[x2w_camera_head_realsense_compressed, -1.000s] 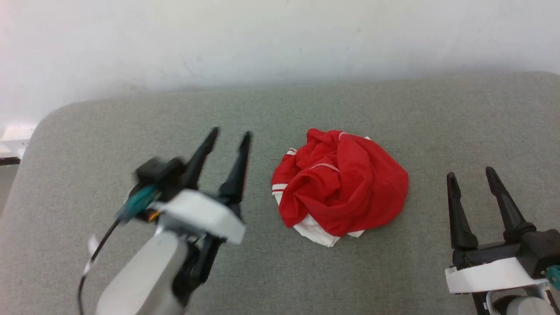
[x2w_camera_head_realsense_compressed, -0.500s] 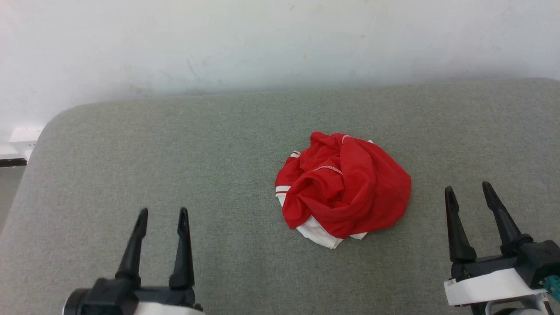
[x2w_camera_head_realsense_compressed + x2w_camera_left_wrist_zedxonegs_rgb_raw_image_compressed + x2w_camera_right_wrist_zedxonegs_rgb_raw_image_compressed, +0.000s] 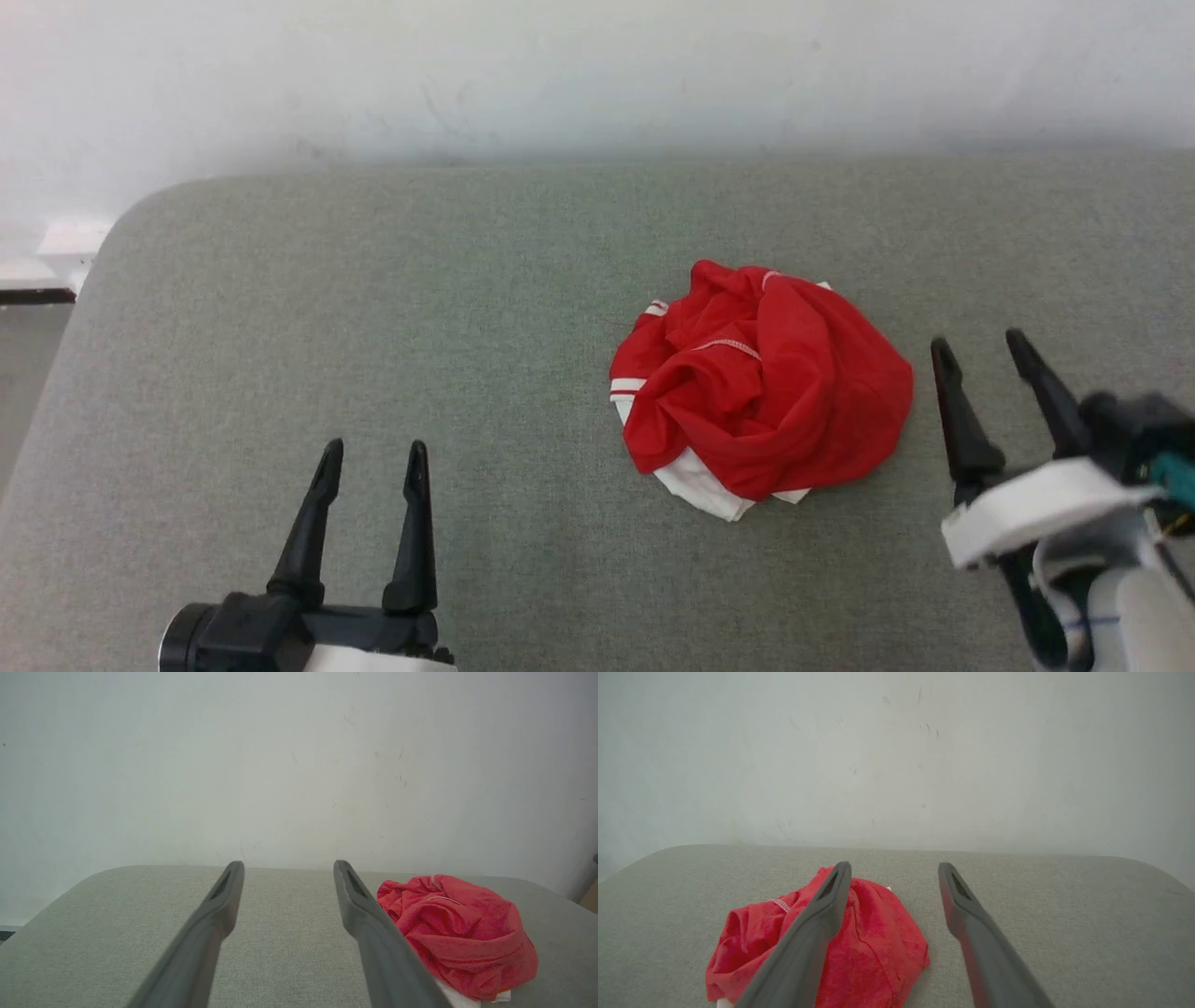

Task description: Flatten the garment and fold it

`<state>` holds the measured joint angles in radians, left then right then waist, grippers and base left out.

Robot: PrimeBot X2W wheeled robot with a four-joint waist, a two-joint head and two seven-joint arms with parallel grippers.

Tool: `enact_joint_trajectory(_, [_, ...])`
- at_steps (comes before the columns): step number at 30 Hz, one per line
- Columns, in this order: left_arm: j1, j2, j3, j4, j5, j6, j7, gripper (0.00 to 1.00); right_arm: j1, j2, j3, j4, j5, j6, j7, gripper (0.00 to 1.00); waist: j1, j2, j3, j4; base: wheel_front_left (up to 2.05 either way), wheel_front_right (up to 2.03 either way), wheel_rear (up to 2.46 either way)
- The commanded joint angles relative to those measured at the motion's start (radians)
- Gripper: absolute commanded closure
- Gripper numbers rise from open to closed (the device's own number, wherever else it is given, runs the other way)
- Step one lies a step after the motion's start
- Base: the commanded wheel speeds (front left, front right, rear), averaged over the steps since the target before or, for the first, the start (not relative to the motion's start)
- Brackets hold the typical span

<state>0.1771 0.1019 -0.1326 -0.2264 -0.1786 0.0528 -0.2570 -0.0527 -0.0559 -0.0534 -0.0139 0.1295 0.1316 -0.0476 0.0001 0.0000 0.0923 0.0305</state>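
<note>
Item: crumpled red jersey T-shirt with white trim (image 3: 761, 387), heaped on the grey fabric surface (image 3: 373, 299). My left fingers (image 3: 411, 523): parted, empty, well apart from it. My right fingers (image 3: 957, 411): parted, empty, near its edge. Flattening not yet begun; next, I judge, pinch a hem.

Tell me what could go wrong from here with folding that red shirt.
The shirt lies in a tight crumpled ball, so a pinch may catch several layers and lift the lump. The right gripper, open and close beside it, could shove it across the grey cushion rather than grab it.
</note>
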Motion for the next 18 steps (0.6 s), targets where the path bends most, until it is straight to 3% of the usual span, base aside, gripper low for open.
enact_joint_trajectory(1, [-0.019, -0.007, 0.008, 0.005, 0.01, -0.012, -0.005, 0.0, -0.042, -0.011, 0.0, -0.005, 0.014, -0.001, 0.041, 0.0, -0.0001, 0.0, 0.03, 0.009, 0.0, 0.0, 0.0])
enact_joint_trajectory(7, [-0.052, -0.029, 0.021, 0.02, 0.028, -0.053, -0.005, 0.0, -0.195, -0.086, 0.021, 0.018, 0.105, -0.001, 0.3, 0.0, -0.0001, 0.0, 0.092, 0.021, 0.0, 0.0, 0.0])
enact_joint_trajectory(14, [-0.096, -0.044, 0.02, 0.041, 0.035, -0.088, -0.005, 0.0, -0.317, -0.184, 0.101, 0.138, 0.198, -0.001, 0.655, 0.0, -0.0001, 0.0, 0.138, 0.054, 0.0, 0.0, 0.0])
enact_joint_trajectory(18, [-0.118, -0.048, 0.015, 0.059, 0.03, -0.1, -0.005, 0.0, -0.351, -0.235, 0.161, 0.182, 0.228, -0.001, 0.74, 0.0, -0.0001, 0.0, 0.156, 0.088, 0.0, 0.0, 0.0])
